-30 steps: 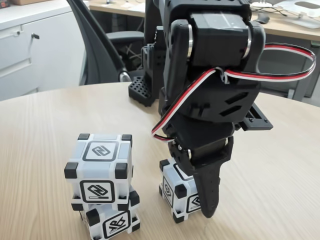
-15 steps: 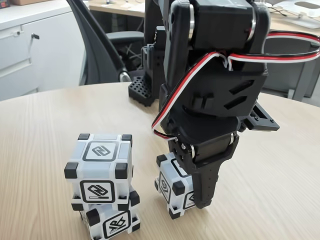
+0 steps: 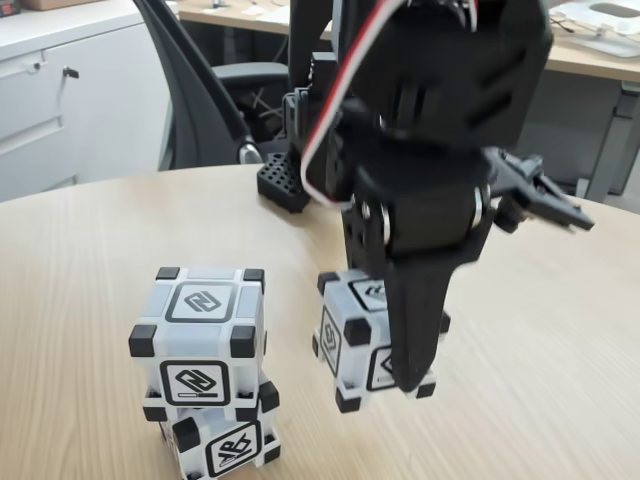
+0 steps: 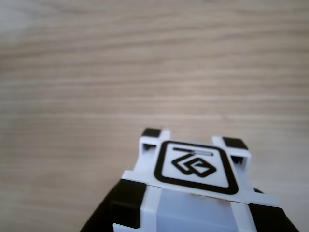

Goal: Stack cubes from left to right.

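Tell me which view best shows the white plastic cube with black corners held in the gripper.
The fixed view: the white plastic cube with black corners shows three faces, hanging clear of the table between the black gripper fingers, right of the two-cube stack. The other view shows one glyph face of that cube close up, cropped at the bottom.

Three cubes: two stacked on the table [image 3: 90,260] left of the arm, one [image 3: 352,345] held in the gripper clear of the table; one office chair [image 3: 215,90] behind the table.
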